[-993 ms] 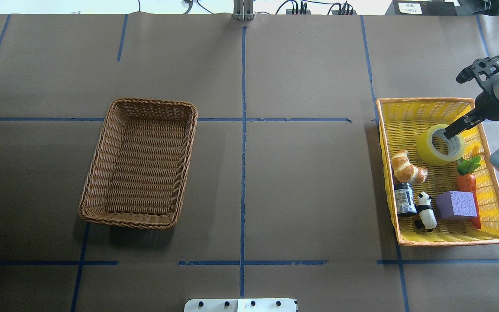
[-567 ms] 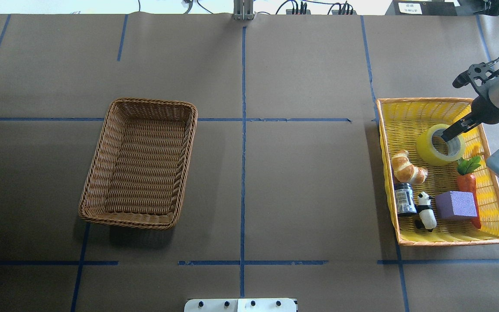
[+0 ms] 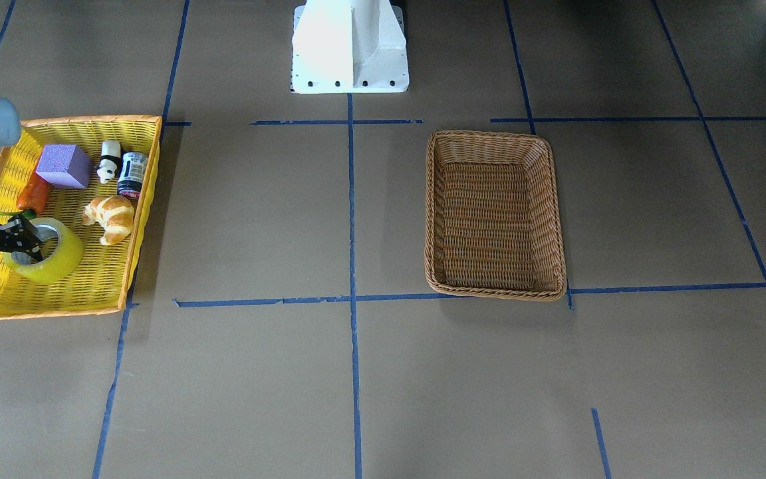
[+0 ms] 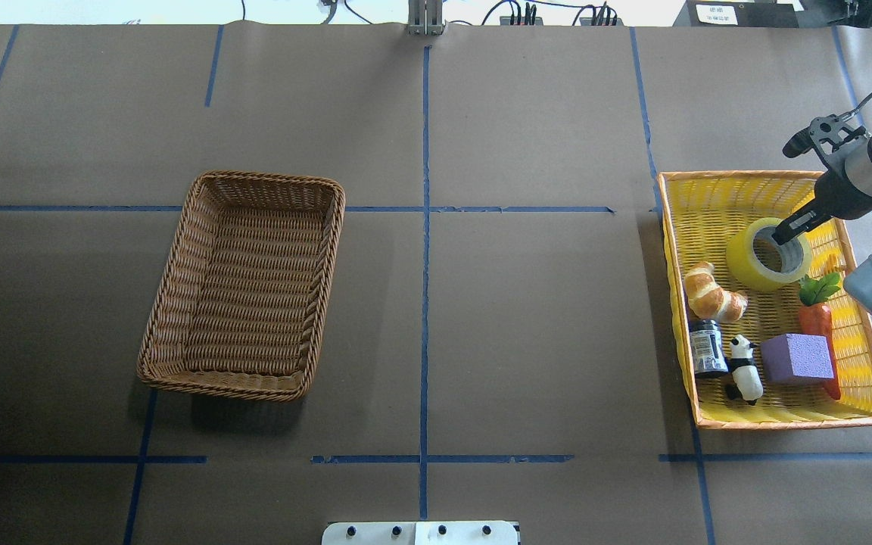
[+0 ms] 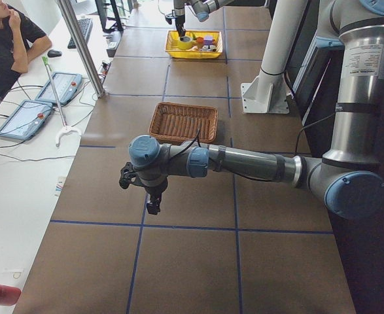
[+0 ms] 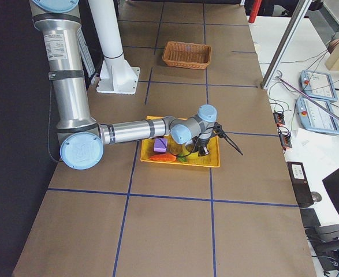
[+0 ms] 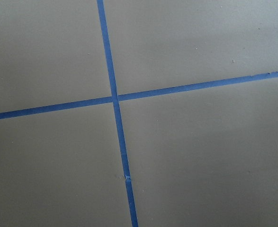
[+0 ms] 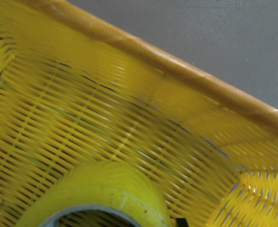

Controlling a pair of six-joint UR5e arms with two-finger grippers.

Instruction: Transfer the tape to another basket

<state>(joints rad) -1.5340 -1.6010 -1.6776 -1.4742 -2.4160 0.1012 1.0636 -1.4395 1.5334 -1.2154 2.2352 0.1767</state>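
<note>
The tape (image 4: 754, 261) is a yellow-green roll with a white core, lying in the far part of the yellow tray basket (image 4: 716, 193). It also shows in the front view (image 3: 57, 263) and the right wrist view (image 8: 105, 189). My right gripper (image 4: 778, 236) reaches down into the core and is closing on the roll's wall; it also shows in the front view (image 3: 24, 243). The brown wicker basket (image 4: 330, 250) stands empty on the table's left half. My left gripper (image 5: 151, 196) hangs over bare table beyond that basket; I cannot tell whether it is open.
The tray also holds a croissant (image 4: 712, 291), a black jar (image 4: 706, 348), a toy panda (image 4: 743, 367), a purple block (image 4: 797, 358) and a carrot (image 4: 817, 318). Brown paper with blue tape lines lies between the baskets. An operator (image 5: 5, 39) sits at the far side.
My right wrist has moved down, with its finger in the core. The tape has shifted slightly left.
</note>
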